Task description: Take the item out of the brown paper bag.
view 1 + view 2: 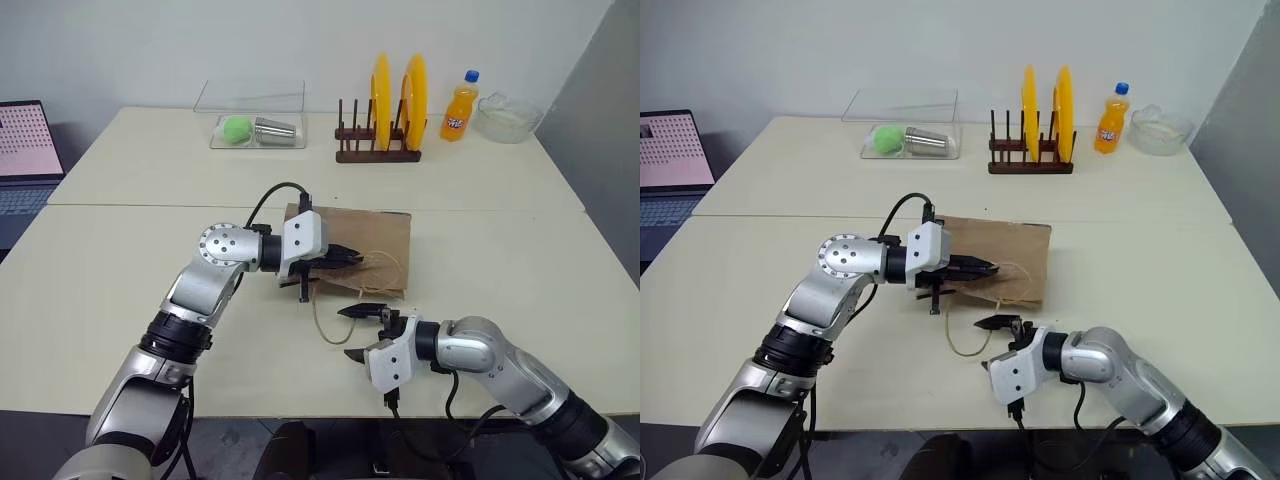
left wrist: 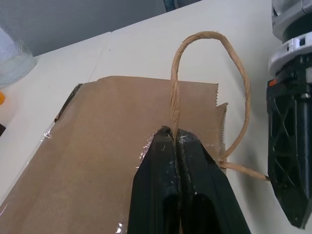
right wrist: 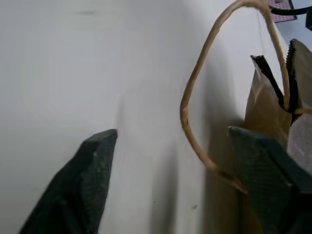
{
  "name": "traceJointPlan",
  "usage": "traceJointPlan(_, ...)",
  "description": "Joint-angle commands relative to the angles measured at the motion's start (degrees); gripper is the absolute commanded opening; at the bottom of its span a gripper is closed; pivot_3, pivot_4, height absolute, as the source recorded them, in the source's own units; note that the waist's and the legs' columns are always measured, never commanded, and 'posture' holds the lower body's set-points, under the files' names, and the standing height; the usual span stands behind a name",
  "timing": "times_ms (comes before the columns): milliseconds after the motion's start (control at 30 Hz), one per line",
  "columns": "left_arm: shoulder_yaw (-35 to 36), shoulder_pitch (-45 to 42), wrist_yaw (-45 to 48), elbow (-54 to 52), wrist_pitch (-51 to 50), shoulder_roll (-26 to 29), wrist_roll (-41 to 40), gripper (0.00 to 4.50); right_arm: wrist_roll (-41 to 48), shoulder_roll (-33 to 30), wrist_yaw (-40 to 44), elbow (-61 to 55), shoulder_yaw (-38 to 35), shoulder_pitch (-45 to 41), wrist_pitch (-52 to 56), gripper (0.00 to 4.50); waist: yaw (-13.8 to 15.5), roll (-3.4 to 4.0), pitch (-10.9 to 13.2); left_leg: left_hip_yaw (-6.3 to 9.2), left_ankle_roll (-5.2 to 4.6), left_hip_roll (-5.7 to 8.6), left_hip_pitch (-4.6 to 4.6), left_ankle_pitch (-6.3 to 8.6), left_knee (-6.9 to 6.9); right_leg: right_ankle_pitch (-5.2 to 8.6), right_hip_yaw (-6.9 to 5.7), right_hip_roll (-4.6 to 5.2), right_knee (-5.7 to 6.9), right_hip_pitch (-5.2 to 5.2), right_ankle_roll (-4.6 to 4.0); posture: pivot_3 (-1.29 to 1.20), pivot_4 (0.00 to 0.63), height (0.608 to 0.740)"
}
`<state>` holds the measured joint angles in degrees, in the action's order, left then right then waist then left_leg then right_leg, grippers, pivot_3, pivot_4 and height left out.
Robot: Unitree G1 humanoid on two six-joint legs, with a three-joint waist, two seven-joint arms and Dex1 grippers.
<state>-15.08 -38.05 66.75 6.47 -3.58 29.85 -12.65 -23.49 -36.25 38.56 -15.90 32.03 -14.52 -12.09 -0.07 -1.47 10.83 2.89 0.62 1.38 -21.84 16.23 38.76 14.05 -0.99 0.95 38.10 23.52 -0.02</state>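
Observation:
The brown paper bag [image 1: 372, 233] lies flat on the table with its mouth toward the near edge. My left gripper [image 1: 355, 258] reaches in from the left and is shut on one twine handle [image 2: 204, 36] over the bag, a little back from its serrated mouth edge [image 2: 222, 114]. The other handle [image 1: 320, 325] loops out loosely over the table. My right gripper [image 1: 360, 332] hovers just in front of the mouth, open, with that loose loop [image 3: 195, 97] between its fingers [image 3: 90, 180]. The item is hidden; nothing shows inside the bag.
At the back stand a rack of yellow plates [image 1: 392, 100], an orange soda bottle [image 1: 459, 106], a glass bowl [image 1: 507, 117] and a clear box [image 1: 255, 125] with a green ball and a metal cup. A laptop [image 1: 25, 150] sits far left. The table's front edge [image 1: 300, 412] runs just under my right arm.

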Motion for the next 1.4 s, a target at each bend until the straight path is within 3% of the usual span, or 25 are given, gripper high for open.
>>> traceJointPlan(33, 2.8, -2.7, -2.0, -3.2, -4.4, -1.3, -2.4, 0.00, -2.1, 1.2, -2.3, -1.3, -1.7, 1.9, -0.6, 2.20, 0.1, 0.00, 0.0, 0.00, 0.00, 0.00, -0.01, 0.00, 0.00, 0.00, 0.00, 0.00, 0.00, 0.00, 0.00, 0.00, 0.150, 0.740)
traceJointPlan(233, 4.5, -6.6, -3.8, -3.6, -12.4, -2.6, -4.9, 0.00, -6.5, 3.0, -4.8, -0.2, -2.7, 3.8, 0.6, 0.03, 0.0, 0.00, 0.0, 0.00, -0.01, 0.01, 0.01, 0.00, 0.03, -0.01, 0.01, -0.01, 0.03, 0.00, 0.01, 0.00, 0.150, 0.740)
traceJointPlan(433, 6.5, -12.0, -6.9, -0.5, -17.1, -4.9, -5.3, 0.00, -9.4, 3.1, -6.0, 0.5, -2.8, 6.5, 0.5, 0.03, 0.0, 0.00, 0.0, -0.01, 0.00, 0.01, -0.02, 0.00, 0.04, -0.01, 0.01, -0.01, 0.01, 0.00, 0.02, 0.00, 0.150, 0.740)
traceJointPlan(933, 10.6, -23.9, -11.0, 13.5, -11.9, -6.7, -3.2, 0.00, -9.7, 3.7, -4.2, -0.2, -3.1, 8.8, 1.6, 0.03, 0.0, -0.01, 0.0, -0.02, 0.06, 0.01, 0.03, -0.04, 0.04, -0.01, 0.03, -0.01, 0.02, -0.01, 0.02, 0.00, 0.150, 0.740)
traceJointPlan(1167, 12.7, -22.1, -5.7, 8.6, -14.1, -5.4, -8.2, 0.00, 0.9, 5.7, 0.1, -7.9, -8.9, 10.5, 9.2, 0.03, 0.0, -0.01, 0.0, -0.01, 0.20, 0.01, 0.00, -0.12, 0.04, -0.01, 0.04, -0.01, 0.02, 0.00, 0.01, 0.00, 0.150, 0.740)
traceJointPlan(1267, 12.6, -19.9, -4.2, 4.9, -16.1, -4.3, -9.6, 0.00, 9.7, 6.0, 4.3, -13.9, -12.6, 11.4, 15.8, 0.62, 0.0, -0.01, 0.0, -0.01, 0.22, 0.01, 0.01, -0.13, 0.04, -0.01, 0.05, -0.01, 0.03, -0.01, 0.01, 0.00, 0.150, 0.740)
traceJointPlan(1367, 12.2, -18.0, -3.5, 1.9, -17.2, -3.8, -10.3, 0.00, 20.2, 5.1, 9.1, -20.7, -16.7, 11.0, 24.7, 1.64, 0.0, -0.01, 0.0, 0.03, 0.05, 0.01, 0.02, -0.03, 0.04, -0.01, 0.03, -0.01, 0.04, -0.01, 0.01, 0.00, 0.150, 0.740)
traceJointPlan(1400, 12.1, -17.5, -3.2, 1.1, -17.6, -3.7, -10.6, 0.00, 24.6, 4.5, 10.8, -23.2, -18.5, 10.4, 28.2, 1.64, 0.0, -0.01, 0.0, 0.04, 0.04, 0.01, 0.01, -0.03, 0.05, -0.02, 0.03, -0.01, 0.04, -0.01, 0.01, 0.00, 0.150, 0.740)
